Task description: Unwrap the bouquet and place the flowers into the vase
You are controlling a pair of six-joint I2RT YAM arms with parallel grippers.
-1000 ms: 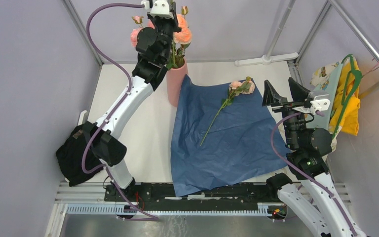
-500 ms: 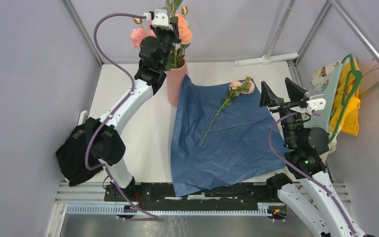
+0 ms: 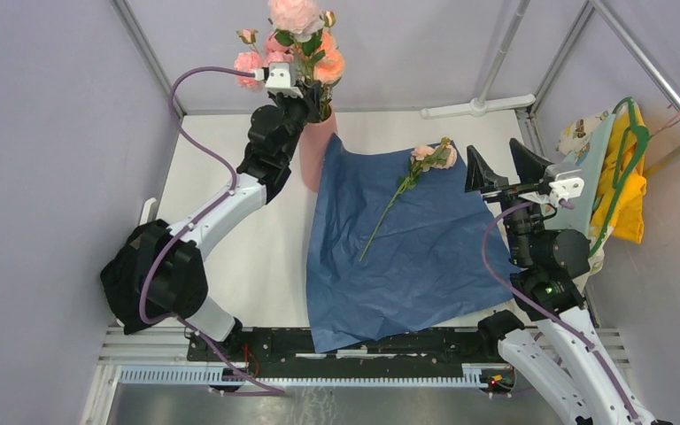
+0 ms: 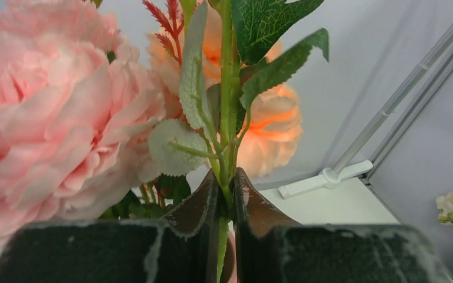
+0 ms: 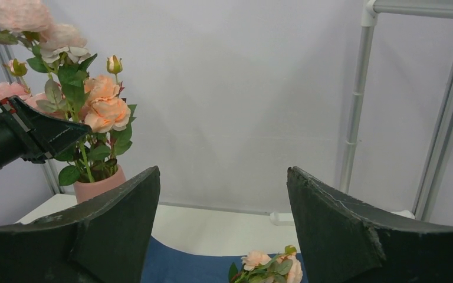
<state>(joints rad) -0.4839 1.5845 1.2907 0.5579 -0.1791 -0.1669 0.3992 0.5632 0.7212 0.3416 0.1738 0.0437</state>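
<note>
**Opened dark blue paper sheet [image 3: 407, 266] on the white surface [image 3: 230, 177], with the vase [image 3: 317, 150] at its far left corner.**

Sheet spread flat, one loose rose [image 3: 431, 157] lying on its far half, bloom toward the back and stem slanting toward the near left. Salmon-pink vase upright just beside the sheet's corner, containing pink and peach flowers [image 3: 329, 66] with green leaves. Above the vase mouth, left hand [image 4: 225, 183] clamped on a single green stem [image 4: 227, 106] topped by a large pink bloom [image 3: 297, 13], the stem running down between the fingers toward the vase. At the sheet's right edge, right hand [image 5: 223, 177] raised, fingers wide apart, gripping nothing. At far right, yellow and green cloths [image 3: 624, 177].
</note>
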